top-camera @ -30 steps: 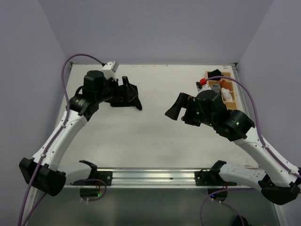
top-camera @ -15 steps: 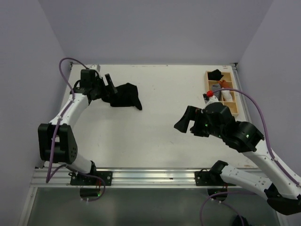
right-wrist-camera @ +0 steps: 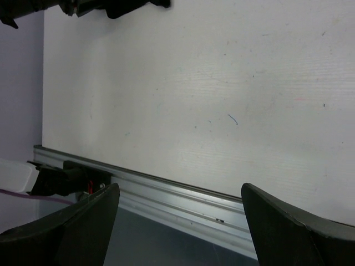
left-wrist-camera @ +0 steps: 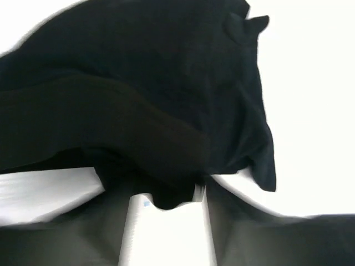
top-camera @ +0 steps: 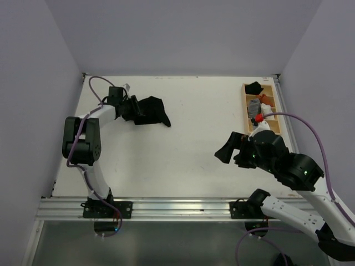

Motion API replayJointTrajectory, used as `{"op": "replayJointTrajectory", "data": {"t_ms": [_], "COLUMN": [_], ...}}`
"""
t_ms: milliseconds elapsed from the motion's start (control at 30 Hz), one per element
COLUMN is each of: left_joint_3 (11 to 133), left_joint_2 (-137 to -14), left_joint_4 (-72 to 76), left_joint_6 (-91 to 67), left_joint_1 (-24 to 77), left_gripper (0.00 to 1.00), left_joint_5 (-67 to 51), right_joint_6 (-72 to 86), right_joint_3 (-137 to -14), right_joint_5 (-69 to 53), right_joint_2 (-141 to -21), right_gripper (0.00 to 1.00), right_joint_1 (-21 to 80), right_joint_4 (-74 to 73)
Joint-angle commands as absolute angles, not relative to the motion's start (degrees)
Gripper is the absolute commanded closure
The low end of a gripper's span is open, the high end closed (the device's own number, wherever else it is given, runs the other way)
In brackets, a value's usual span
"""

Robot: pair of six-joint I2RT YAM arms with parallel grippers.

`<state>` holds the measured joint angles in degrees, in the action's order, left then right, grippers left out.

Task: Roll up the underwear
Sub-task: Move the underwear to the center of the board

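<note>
Lying near far-left corner: underwear.

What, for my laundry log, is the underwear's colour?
Plain black soft fabric underwear, clearest from left wrist.

No readable text, labels or numbers anywhere.

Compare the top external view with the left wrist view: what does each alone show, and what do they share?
Only the top external view shows the right pincer, open above the table, and the wooden tray at the far right edge. Only the left wrist view shows the fabric's folds up close, its edge dipping between the fingers. Both show the black underwear and the left pincer at it.
</note>
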<state>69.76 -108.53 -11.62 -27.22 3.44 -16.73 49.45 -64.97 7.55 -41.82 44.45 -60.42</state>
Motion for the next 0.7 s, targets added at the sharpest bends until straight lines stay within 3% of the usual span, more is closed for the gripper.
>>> {"op": "replayJointTrajectory", "data": {"t_ms": [0,100,333,500,600,667], "left_joint_3": [71.9,69.2,60.0,49.5,46.2,46.7], "left_joint_2": [-109.9,-107.0,-96.8,-86.3,-80.1,-78.0], "left_joint_4": [-5.9,-4.9,-4.7,-3.4,-6.0,-8.3], "left_joint_6": [-29.3,-30.2,-34.2,-39.5,-41.0,-39.6], "left_joint_1": [5.7,9.0,21.7,29.9,30.8,30.7], "left_gripper": [0.61,0.77,0.94,1.0,0.81,0.57], "left_joint_5": [-22.9,-23.7,-23.6,-22.4,-19.0,-15.4], "right_joint_6": [49.9,50.1,47.4,48.5,50.5,49.0], "right_joint_3": [-62.8,-61.7,-59.7,-62.7,-65.4,-65.9], "right_joint_5": [9.3,9.5,11.8,12.1,13.0,9.8], "right_joint_2": [-41.3,-41.3,-45.4,-58.0,-66.3,-69.3], "right_gripper": [0.04,0.04,0.04,0.05,0.09,0.19], "right_joint_1": [44.3,44.3,44.2,44.2,43.8,42.1], "right_joint_4": [-59.8,-58.2,-51.5,-47.4,-46.7,-42.8]}}
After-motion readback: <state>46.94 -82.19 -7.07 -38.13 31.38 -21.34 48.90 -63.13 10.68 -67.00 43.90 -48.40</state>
